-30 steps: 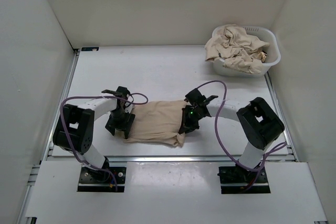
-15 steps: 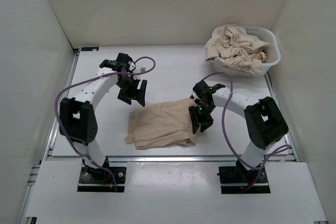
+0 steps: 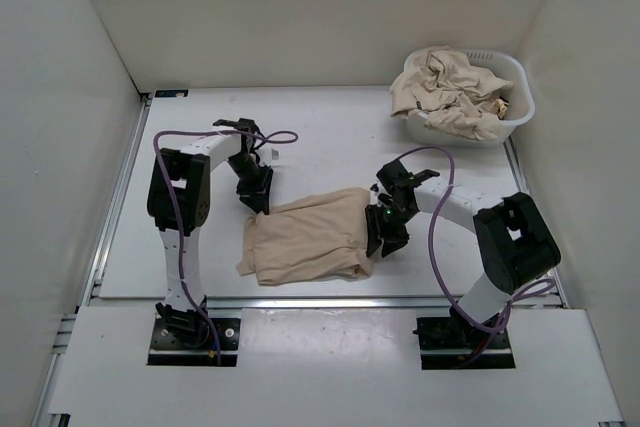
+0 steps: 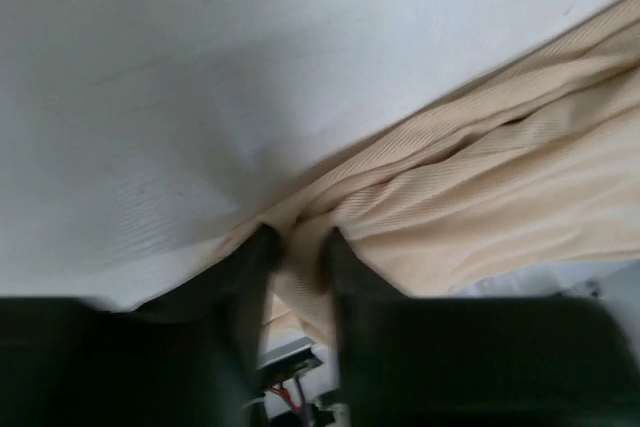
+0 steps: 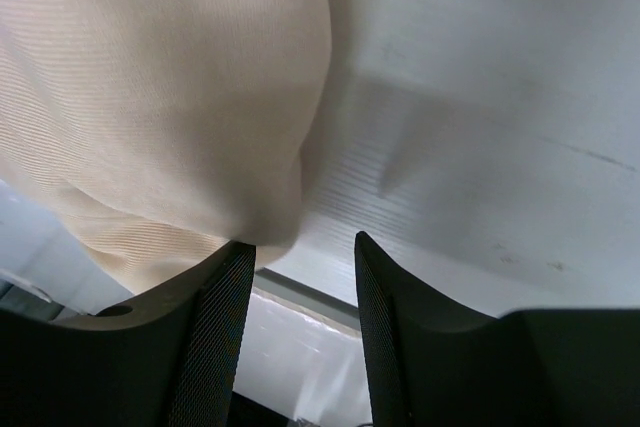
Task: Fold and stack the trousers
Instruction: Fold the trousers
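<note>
Overhead view: the folded trousers (image 3: 305, 237) lie as a beige pad on the table (image 3: 200, 147), close to its front edge. The pad's long axis runs left to right, between the two arms. The left gripper (image 3: 258, 197) is at the pad's far-left corner. The right gripper (image 3: 385, 232) is against its right end. A white basket (image 3: 515, 112) in the far-right corner holds a heap of more trousers (image 3: 450, 92), well apart from both arms.

Left wrist view: the left gripper (image 4: 297, 242) has its jaws narrowed, and a ridge of the cloth's edge appears pinched between them. The rest of the folded trousers (image 4: 500, 177) spread away to the right.

Right wrist view: the right gripper (image 5: 300, 242) has its jaws apart with nothing between them. One fingertip (image 5: 235, 257) is just below the rounded edge of the folded trousers (image 5: 150, 97), which lie to its left.

Judging from this, any coming fold or slide starts from the left arm's corner hold.
</note>
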`<state>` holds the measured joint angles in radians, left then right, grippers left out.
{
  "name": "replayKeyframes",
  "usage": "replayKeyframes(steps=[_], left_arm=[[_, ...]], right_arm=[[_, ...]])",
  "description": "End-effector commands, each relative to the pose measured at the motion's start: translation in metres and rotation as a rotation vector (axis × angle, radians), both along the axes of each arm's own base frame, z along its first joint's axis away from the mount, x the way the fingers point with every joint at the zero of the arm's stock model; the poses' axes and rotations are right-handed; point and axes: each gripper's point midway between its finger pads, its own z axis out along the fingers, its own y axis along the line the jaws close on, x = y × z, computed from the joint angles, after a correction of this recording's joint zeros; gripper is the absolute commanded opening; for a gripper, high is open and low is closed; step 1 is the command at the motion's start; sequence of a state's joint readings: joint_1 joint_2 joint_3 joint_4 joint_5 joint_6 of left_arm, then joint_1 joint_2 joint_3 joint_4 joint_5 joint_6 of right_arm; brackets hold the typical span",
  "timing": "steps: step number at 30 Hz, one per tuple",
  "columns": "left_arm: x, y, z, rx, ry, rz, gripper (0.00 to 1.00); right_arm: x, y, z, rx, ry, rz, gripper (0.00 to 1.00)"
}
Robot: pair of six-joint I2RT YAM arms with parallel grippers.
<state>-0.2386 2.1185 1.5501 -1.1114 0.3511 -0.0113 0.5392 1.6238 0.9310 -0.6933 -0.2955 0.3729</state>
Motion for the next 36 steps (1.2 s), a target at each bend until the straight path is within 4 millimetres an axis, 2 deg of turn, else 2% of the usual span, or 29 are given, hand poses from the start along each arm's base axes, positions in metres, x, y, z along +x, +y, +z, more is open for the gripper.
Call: replayKeyframes(steps=[1, 2, 3, 5, 7, 11, 13, 15, 17, 18, 19, 21, 27, 28, 30, 31, 32, 34, 35, 36], left_arm=[[-0.007, -0.004, 0.016, -0.036, -0.018, -0.013, 0.32], [-0.008, -0.008, 0.018, -0.060, -0.012, -0.011, 0.26], [-0.011, -0.009, 0.019, -0.067, 0.004, -0.010, 0.14], [-0.012, -0.010, 0.023, -0.075, 0.012, -0.009, 0.14], [-0.012, -0.013, 0.030, -0.091, 0.005, -0.009, 0.14], [0.008, -0.006, 0.052, -0.045, -0.111, -0.014, 0.14], [0.024, -0.002, 0.067, -0.019, -0.206, -0.013, 0.14], [0.030, 0.005, 0.077, 0.015, -0.264, -0.010, 0.14], [0.033, 0.013, 0.075, 0.061, -0.288, -0.006, 0.14], [0.034, 0.015, 0.076, 0.072, -0.303, -0.004, 0.14], [0.032, 0.021, 0.072, 0.105, -0.297, -0.003, 0.14], [0.039, 0.025, 0.068, 0.129, -0.327, 0.001, 0.14], [0.067, 0.031, 0.054, 0.193, -0.381, 0.013, 0.14], [0.072, 0.030, 0.053, 0.191, -0.391, 0.014, 0.18], [0.079, 0.029, 0.048, 0.190, -0.396, 0.015, 0.36], [0.083, 0.028, 0.053, 0.186, -0.411, 0.017, 0.43], [0.086, 0.029, 0.056, 0.195, -0.424, 0.020, 0.63], [0.091, 0.030, 0.066, 0.197, -0.454, 0.025, 0.74], [0.092, 0.033, 0.082, 0.190, -0.491, 0.040, 0.85], [0.093, 0.037, 0.091, 0.209, -0.520, 0.048, 0.91]], right_arm=[[0.008, 0.015, 0.007, 0.081, -0.036, -0.016, 0.50], [0.008, 0.018, 0.008, 0.099, -0.038, -0.014, 0.50], [0.007, 0.023, 0.011, 0.129, -0.030, -0.008, 0.50], [0.006, 0.024, 0.012, 0.139, -0.029, 0.005, 0.50], [0.007, 0.024, 0.021, 0.149, -0.049, 0.014, 0.51], [0.004, 0.014, 0.010, 0.096, -0.043, 0.025, 0.57], [0.006, 0.022, 0.001, 0.120, -0.012, 0.019, 0.57], [0.008, 0.024, -0.008, 0.112, 0.009, -0.003, 0.56], [0.012, 0.027, -0.015, 0.120, 0.002, -0.018, 0.50], [0.010, 0.029, -0.019, 0.123, 0.022, -0.025, 0.33], [0.008, 0.030, -0.020, 0.130, 0.039, -0.023, 0.20], [0.007, 0.030, -0.023, 0.125, 0.047, -0.024, 0.00], [0.004, 0.023, -0.025, 0.102, 0.036, -0.028, 0.02], [0.007, 0.025, -0.023, 0.107, 0.025, -0.019, 0.17], [0.007, 0.024, -0.019, 0.103, 0.026, 0.000, 0.38], [0.008, 0.024, -0.014, 0.108, 0.016, 0.009, 0.48], [0.016, 0.022, -0.008, 0.092, -0.028, 0.021, 0.50], [0.013, 0.018, 0.001, 0.083, -0.039, 0.038, 0.53], [0.018, 0.020, 0.013, 0.103, -0.077, 0.047, 0.55], [0.022, 0.017, 0.021, 0.100, -0.100, 0.045, 0.55]])
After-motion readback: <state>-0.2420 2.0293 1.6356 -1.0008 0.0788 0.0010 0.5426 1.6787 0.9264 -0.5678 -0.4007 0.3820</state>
